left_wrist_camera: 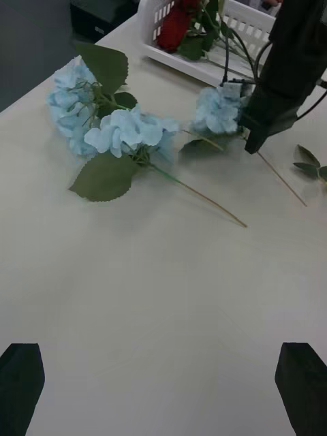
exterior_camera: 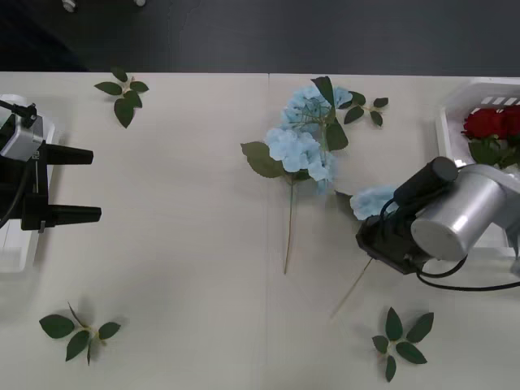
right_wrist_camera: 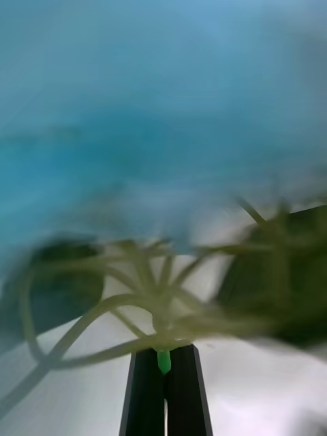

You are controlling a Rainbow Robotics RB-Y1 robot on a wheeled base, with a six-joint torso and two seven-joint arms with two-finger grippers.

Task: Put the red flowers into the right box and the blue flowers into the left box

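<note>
Front view: blue flowers [exterior_camera: 305,138] lying near mid-table, well apart from the right gripper [exterior_camera: 375,237] on its left-hand side; one more pale cluster [exterior_camera: 372,200] right at that gripper, its thin stem [exterior_camera: 351,291] running out beneath toward the near edge of the table [exterior_camera: 187,244]. Right wrist view: black fingers [right_wrist_camera: 180,392] pressed together at the base of the bloom, clenched on a short green stub [right_wrist_camera: 163,360] where the branching stalks meet, blue petals [right_wrist_camera: 157,102] blurred just beyond. Left wrist view: same gripper [left_wrist_camera: 255,139] seen from across the table, nose down against the cluster [left_wrist_camera: 216,109], stem [left_wrist_camera: 281,178] trailing away on the tabletop. Red flowers [exterior_camera: 491,123] lying in the right box [exterior_camera: 452,106], just behind the right arm and near its silver wrist. Left gripper [exterior_camera: 81,185] far off at the opposite edge, black fingers [exterior_camera: 69,154] spread wide, nothing between them, over the white rim of the left box [exterior_camera: 23,258]. Loose leaf sprigs [exterior_camera: 400,340] scattered about: one near the right gripper toward the near edge, one [exterior_camera: 123,91] beyond the left gripper, one [exterior_camera: 77,331] nearer than the left gripper.
</note>
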